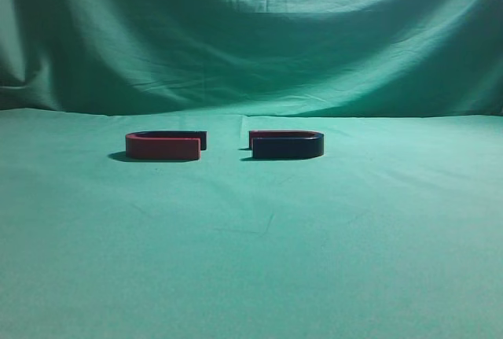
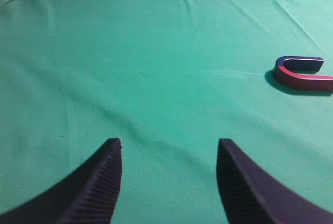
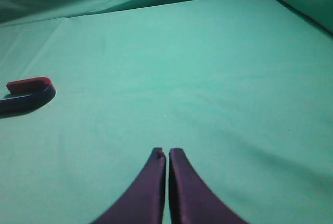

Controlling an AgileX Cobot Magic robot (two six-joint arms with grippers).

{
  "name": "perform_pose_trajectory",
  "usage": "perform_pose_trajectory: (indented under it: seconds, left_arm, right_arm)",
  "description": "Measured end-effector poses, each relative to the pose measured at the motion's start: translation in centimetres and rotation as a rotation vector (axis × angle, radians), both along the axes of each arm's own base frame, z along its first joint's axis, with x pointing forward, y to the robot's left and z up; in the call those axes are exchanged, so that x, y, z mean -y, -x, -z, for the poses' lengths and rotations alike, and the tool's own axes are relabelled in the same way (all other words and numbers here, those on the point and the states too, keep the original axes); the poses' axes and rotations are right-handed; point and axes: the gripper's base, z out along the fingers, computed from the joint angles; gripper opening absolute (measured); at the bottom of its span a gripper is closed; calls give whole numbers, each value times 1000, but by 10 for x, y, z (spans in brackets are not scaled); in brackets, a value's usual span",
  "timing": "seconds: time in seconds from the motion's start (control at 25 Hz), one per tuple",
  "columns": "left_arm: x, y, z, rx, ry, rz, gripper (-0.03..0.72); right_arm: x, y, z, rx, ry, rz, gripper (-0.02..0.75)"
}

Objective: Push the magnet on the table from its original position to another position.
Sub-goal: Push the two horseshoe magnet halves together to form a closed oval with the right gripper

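Observation:
The magnet [image 1: 287, 145], a low U shape with a dark navy side and a red far arm, lies flat on the green cloth table [image 1: 251, 245] right of centre. It also shows at the left edge of the right wrist view [image 3: 27, 95]. My right gripper [image 3: 167, 154] is shut and empty, well to the right of it. My left gripper [image 2: 169, 145] is open and empty over bare cloth. Neither gripper shows in the exterior view.
A second U magnet showing a red side [image 1: 163, 145] lies left of the task magnet, a short gap between their open ends; it shows at the right of the left wrist view [image 2: 303, 73]. A green cloth backdrop [image 1: 251, 32] rises behind the table.

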Motion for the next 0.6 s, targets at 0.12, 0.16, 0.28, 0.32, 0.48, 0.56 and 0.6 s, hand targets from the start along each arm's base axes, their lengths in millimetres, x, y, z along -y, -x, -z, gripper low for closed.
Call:
perform_pose_trajectory:
  seconds: [0.12,0.16,0.28,0.32,0.48,0.56,0.6]
  left_arm:
    - [0,0,0,0,0,0,372]
    - [0,0,0,0,0,0,372]
    - [0,0,0,0,0,0,372]
    - [0,0,0,0,0,0,372]
    - [0,0,0,0,0,0,372]
    - [0,0,0,0,0,0,372]
    - [0,0,0,0,0,0,372]
  right_arm:
    - [0,0,0,0,0,0,0]
    - [0,0,0,0,0,0,0]
    - [0,0,0,0,0,0,0]
    - [0,0,0,0,0,0,0]
    - [0,0,0,0,0,0,0]
    - [0,0,0,0,0,0,0]
    - [0,0,0,0,0,0,0]
